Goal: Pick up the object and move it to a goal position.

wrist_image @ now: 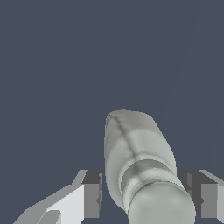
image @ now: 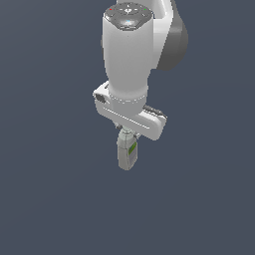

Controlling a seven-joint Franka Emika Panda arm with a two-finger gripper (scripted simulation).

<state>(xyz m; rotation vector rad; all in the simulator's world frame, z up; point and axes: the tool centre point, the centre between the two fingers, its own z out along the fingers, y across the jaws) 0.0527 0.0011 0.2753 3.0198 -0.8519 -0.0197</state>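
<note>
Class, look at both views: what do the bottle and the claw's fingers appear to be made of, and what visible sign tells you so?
Bottle: probably plastic, pale grey and matte, with soft moulded edges, a seam down its side and a green label patch on its face.
Claw fingers: likely hard plastic or painted metal, white with dark grey tips, flat and sharp-edged. As a simulator render, texture is too plain to be sure.

A small pale grey plastic bottle (image: pixel 128 153) (wrist_image: pixel 139 164) with a flattish rectangular body hangs upright in the exterior view, its round cap at the top and its base pointing down. A green-and-grey label sits on the face turned toward the exterior view's right. In the wrist view it is seen end-on, cap nearest, body tapering away against a plain dark blue-grey background.
</note>
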